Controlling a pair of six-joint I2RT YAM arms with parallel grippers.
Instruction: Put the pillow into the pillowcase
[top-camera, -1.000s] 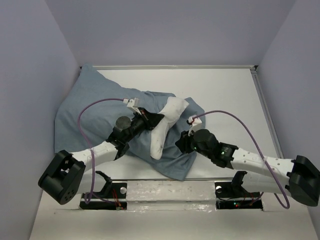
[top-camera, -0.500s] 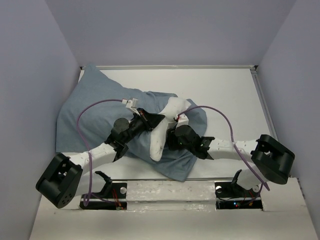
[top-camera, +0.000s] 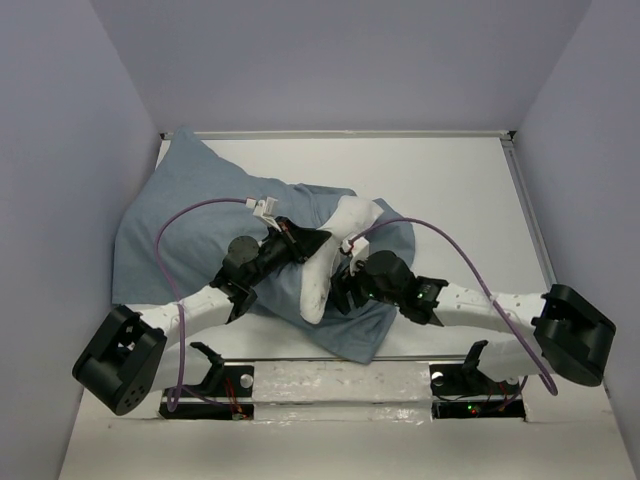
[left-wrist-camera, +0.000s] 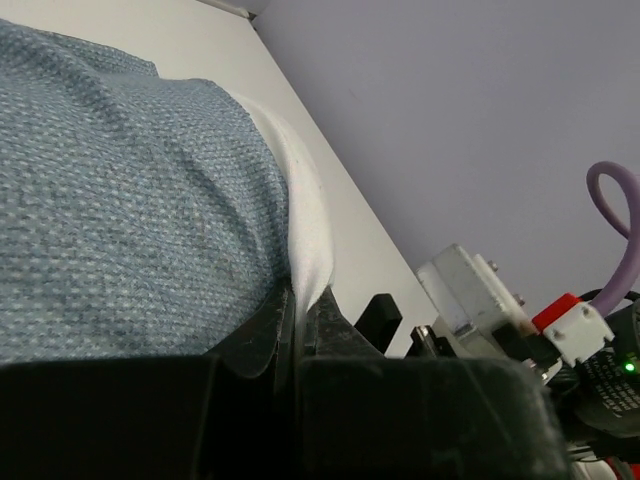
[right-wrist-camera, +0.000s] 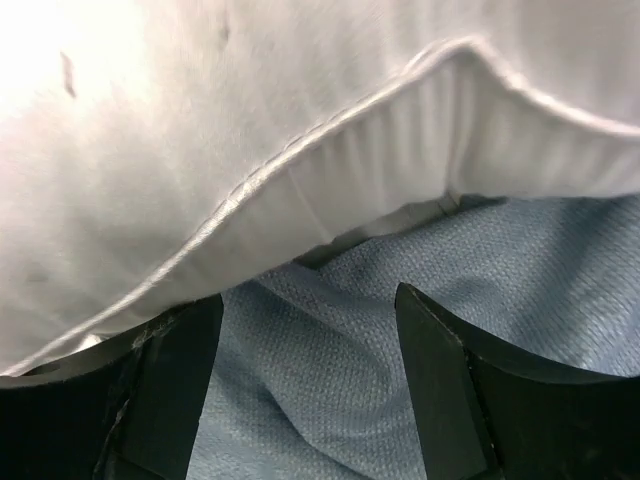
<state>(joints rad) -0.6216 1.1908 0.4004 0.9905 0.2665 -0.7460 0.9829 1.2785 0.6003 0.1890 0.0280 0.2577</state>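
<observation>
Two arms converge, top view: pillowcase (top-camera: 190, 220) lies left, pillow (top-camera: 322, 280) protruding at its right end. Left wrist: left gripper (left-wrist-camera: 297, 320) pinches pillowcase cloth alongside pillow edge. Right wrist: right gripper (right-wrist-camera: 305, 310) spread wide over pillowcase, just below pillow seam.

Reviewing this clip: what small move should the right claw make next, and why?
Probably ease the right claw forward and slightly up, then shut it on the seamed edge of the pillow. Its jaws stand open just below that edge, over the pillowcase, while the left claw is shut on the pillowcase rim and part of the pillow lies outside.
</observation>
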